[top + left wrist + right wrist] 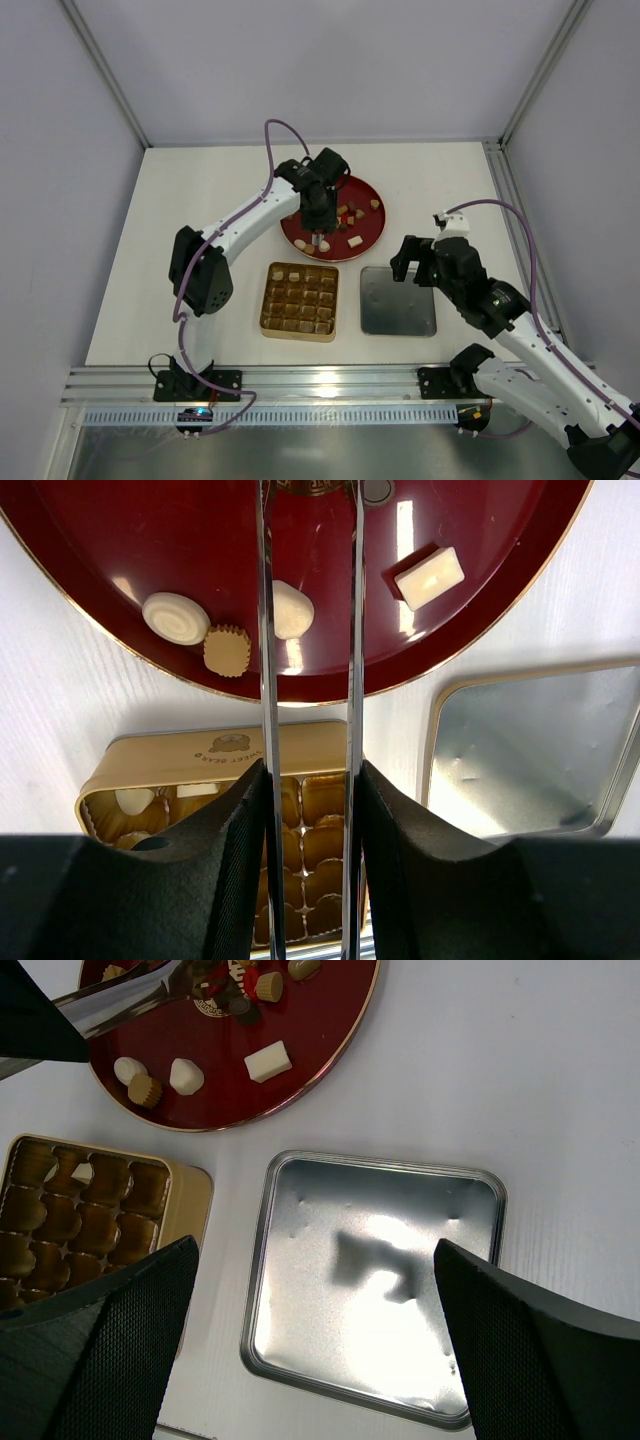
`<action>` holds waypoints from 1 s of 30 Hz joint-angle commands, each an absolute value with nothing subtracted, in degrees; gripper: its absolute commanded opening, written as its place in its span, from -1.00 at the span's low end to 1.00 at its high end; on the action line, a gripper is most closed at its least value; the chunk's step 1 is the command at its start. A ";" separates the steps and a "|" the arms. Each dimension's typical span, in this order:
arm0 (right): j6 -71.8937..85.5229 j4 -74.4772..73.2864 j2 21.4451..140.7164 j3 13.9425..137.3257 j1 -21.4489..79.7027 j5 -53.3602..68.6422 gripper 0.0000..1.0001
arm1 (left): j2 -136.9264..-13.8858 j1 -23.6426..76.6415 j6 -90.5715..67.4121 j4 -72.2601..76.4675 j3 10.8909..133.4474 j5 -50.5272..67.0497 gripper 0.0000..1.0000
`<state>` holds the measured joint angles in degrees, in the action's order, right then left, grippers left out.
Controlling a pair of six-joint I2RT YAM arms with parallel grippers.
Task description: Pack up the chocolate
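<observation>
Over plate (371,236), left tool (310,770) half-shut, hold unclear; wrist view shows right tool (315,1248) wide, empty.

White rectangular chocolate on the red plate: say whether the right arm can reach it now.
Probably yes. The right gripper hovers open above the silver lid, the white rectangular chocolate lies just beyond on the red plate's near side, and the tongs stand clear of it.

Red plate (320,1020) lies beyond gold box (250,752) and silver lid (398,300).

Bright even overhead light, glare on silver lid (380,1260) and red plate (150,540), soft shadows
</observation>
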<state>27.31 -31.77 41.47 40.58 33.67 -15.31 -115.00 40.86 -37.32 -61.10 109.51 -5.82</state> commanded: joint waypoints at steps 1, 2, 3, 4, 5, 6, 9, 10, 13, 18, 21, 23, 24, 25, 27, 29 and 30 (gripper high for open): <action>27.25 -30.59 40.52 40.61 33.57 -16.08 0.99 | -112.15 41.13 -38.06 -59.41 111.44 -5.89 -0.21; 27.25 -30.67 40.43 40.52 33.57 -16.00 0.99 | -112.15 41.05 -38.06 -59.50 111.53 -5.89 -0.21; 27.16 -30.50 40.43 40.52 33.57 -16.00 0.99 | -112.24 41.04 -38.06 -59.41 111.62 -5.80 -0.21; 27.25 -30.67 40.43 40.52 33.57 -16.08 0.99 | -112.15 41.04 -38.06 -59.41 111.80 -5.54 -0.21; 27.16 -30.59 40.52 40.52 33.57 -16.00 0.99 | -111.97 41.13 -38.06 -59.24 111.80 -5.45 -0.21; 27.16 -30.67 40.43 40.52 33.49 -16.08 0.99 | -111.89 41.13 -38.14 -59.15 111.88 -5.54 -0.21; 27.07 -30.59 40.43 40.52 33.57 -16.08 0.99 | -111.97 41.04 -38.06 -59.68 112.67 -5.89 -0.21; 27.16 -30.50 40.43 40.43 33.57 -16.17 0.99 | -111.97 41.04 -38.06 -59.68 113.02 -5.98 -0.21; 27.16 -30.50 40.60 40.52 33.57 -16.00 1.00 | -112.06 41.13 -38.06 -59.94 113.29 -5.98 -0.21; 27.16 -30.32 40.61 40.34 33.57 -16.00 0.99 | -112.76 41.04 -38.14 -60.29 113.73 -5.98 -0.21; 27.16 -30.50 40.61 40.34 33.57 -16.08 0.99 | -113.29 41.04 -38.23 -60.64 113.91 -5.80 -0.21; 27.07 -30.50 40.43 40.25 33.57 -16.26 0.99 | -113.55 41.05 -38.23 -60.56 113.73 -5.71 -0.21; 26.98 -30.59 40.43 40.25 33.57 -16.26 1.00 | -113.73 41.04 -38.23 -60.56 113.56 -5.80 -0.21; 26.98 -30.59 40.34 40.25 33.57 -16.26 0.99 | -113.99 41.04 -38.23 -60.64 113.55 -5.80 -0.21; 26.98 -30.59 40.26 40.17 33.57 -16.26 0.99 | -114.26 41.13 -38.23 -60.64 113.55 -5.80 -0.21; 26.98 -30.67 40.17 40.08 33.49 -16.43 0.99 | -114.70 41.05 -38.23 -60.56 113.47 -5.71 -0.21; 26.98 -30.59 40.17 39.99 33.49 -16.35 1.00 | -114.78 41.04 -38.23 -60.47 113.21 -5.71 -0.21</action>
<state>27.29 -31.77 41.39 40.16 33.63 -15.33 -114.87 40.86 -37.50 -61.12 111.48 -5.78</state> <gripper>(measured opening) 0.996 0.402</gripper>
